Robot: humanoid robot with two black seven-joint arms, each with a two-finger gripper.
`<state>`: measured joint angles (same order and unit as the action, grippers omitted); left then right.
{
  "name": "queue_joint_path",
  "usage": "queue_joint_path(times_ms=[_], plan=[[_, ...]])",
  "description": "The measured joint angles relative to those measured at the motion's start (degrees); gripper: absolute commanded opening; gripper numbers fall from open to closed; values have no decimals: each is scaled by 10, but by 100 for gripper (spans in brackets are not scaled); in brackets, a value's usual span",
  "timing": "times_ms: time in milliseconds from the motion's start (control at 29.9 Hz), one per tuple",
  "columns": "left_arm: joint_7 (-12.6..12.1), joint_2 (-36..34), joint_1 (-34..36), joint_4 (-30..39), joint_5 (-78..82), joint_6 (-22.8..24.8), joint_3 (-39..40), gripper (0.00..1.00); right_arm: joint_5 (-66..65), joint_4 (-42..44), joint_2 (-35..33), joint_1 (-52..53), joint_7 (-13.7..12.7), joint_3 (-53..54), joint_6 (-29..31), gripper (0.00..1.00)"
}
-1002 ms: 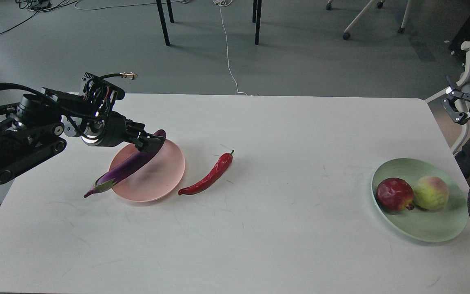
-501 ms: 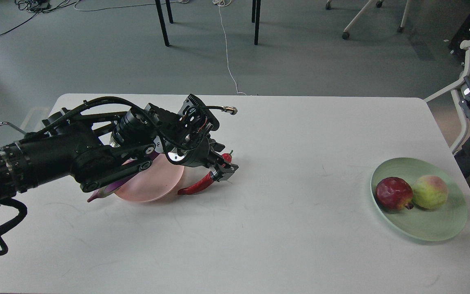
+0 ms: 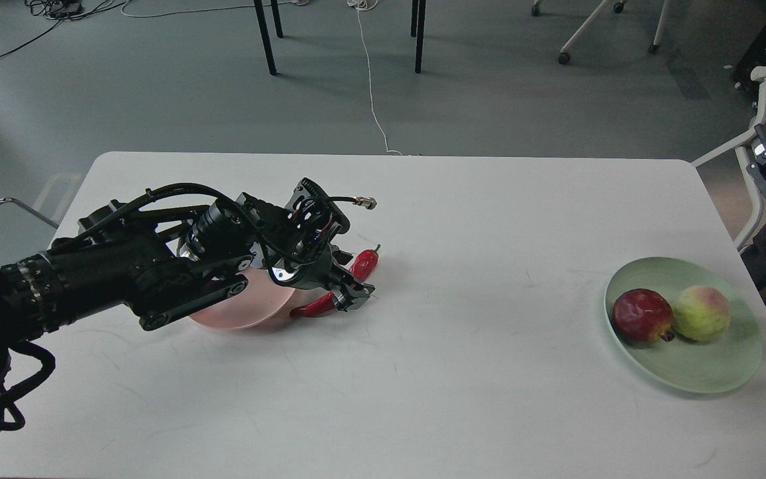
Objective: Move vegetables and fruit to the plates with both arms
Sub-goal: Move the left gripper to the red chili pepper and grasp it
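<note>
My left gripper (image 3: 348, 279) reaches across the pale pink plate (image 3: 233, 314) and is low over the table. Its open fingers stand on either side of the middle of the red chili pepper (image 3: 364, 261). The chili lies on the table just right of the pink plate. The purple eggplant is hidden behind my left arm. The dark red fruit (image 3: 642, 315) and the yellow-green fruit (image 3: 701, 313) sit side by side on the pale green plate (image 3: 695, 372) at the right. My right gripper (image 3: 762, 174) hangs open and empty past the table's right edge.
The white table (image 3: 463, 372) carries only the plates and produce. Chair and table legs and cables stand on the grey floor beyond the far edge. A seated person and a chair frame (image 3: 752, 136) are at the far right.
My left gripper let go of the eggplant on the pink plate, swung right to the chili, then dropped lower around it. My right gripper drew back to the right.
</note>
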<state>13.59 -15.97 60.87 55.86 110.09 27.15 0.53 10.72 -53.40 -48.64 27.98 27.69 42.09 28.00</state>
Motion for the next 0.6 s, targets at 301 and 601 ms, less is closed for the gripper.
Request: queue_joint_path(times_ms=[301, 601], plan=[[2, 1, -11, -17, 0, -7, -7, 31, 0, 1, -1, 0, 0, 0, 0, 98], [3, 4, -10, -12, -5, -6, -6, 19, 0, 1, 1, 0, 1, 1, 0, 98]])
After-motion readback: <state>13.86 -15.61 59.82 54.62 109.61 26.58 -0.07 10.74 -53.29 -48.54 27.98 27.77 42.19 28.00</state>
